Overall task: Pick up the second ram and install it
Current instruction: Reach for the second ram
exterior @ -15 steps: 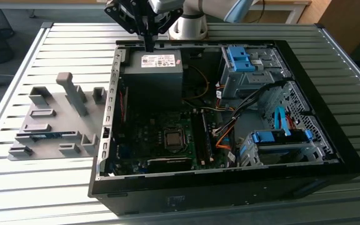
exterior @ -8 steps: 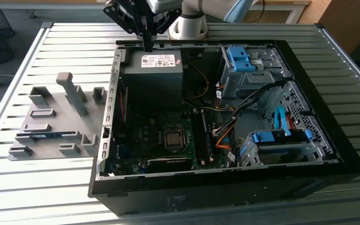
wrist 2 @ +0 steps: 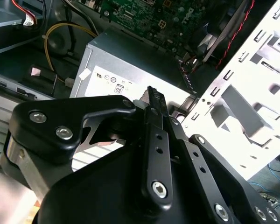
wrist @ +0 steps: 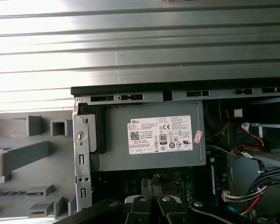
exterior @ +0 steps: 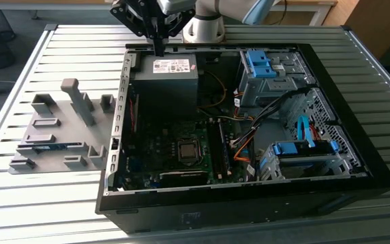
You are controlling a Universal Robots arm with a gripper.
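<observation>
step in hand, as judged: the approach, ahead of the pick-up. nothing lifted yet.

gripper [exterior: 160,49]: black, two-fingered, on the grey arm. it hangs point-down over the far rim of the open black metal computer case [exterior: 263,209], just above the grey boxy power supply with the white label [exterior: 166,81]. the first wrist view looks straight down on that same power supply [wrist: 149,140].

fingers: in the second wrist view the fingertips [wrist 2: 152,95] lie closed against each other. nothing seen between them, so the grip looks empty.

second ram [exterior: 46,148]: a thin, flat blue-green circuit-board stick. it rests in a low slot of the pale grey moulded parts holder [exterior: 53,129], which sits on the slatted metal table [exterior: 66,46] at the exterior view's left of the case. it is well apart from the gripper and nothing touches it.

inside the case: dark green motherboard [exterior: 174,134], with long narrow memory slots [exterior: 220,147] just beside the square processor socket [exterior: 188,151]. whether a stick is already seated there cannot be told.

what the pick-up calls for, as judged:
- the gripper carried out of the case and over the holder
- fingers parted enough to straddle the stick's thin faces
- wrist turned so the pads run along its length
- a grip near the middle, so the stick comes out level
- a light squeeze, because the board is thin and its chips are exposed
</observation>
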